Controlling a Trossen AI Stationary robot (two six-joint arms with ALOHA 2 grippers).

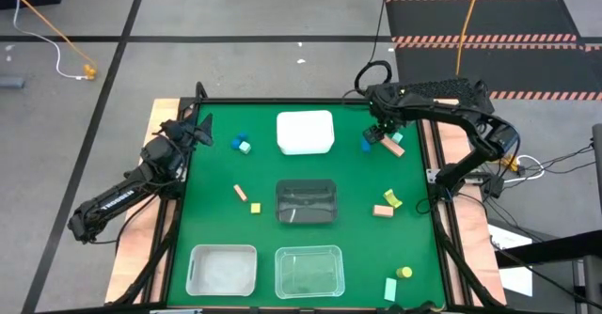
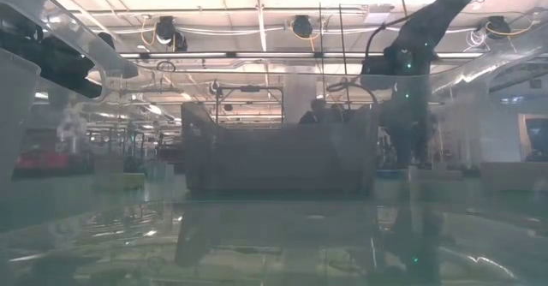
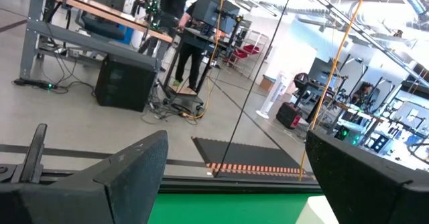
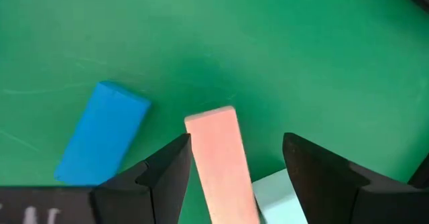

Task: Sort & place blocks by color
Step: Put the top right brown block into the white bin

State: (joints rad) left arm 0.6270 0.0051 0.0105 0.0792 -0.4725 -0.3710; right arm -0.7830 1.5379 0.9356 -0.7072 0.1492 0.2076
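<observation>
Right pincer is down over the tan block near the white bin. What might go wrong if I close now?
1. The right pincer is open around the tan block, which sits nearer one finger, so closing may twist it.
2. The mint block lies right against the tan one and could be caught or dragged along.
3. The blue block lies close by; a sideways shift might nudge it.
The left pincer waits open at the table's far left corner.

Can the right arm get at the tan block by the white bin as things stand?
Probably yes. The right tool hovers over the tan block with open fingers on either side. A mint block touches the tan one and a blue block lies close by, apart; either might get nudged.
</observation>
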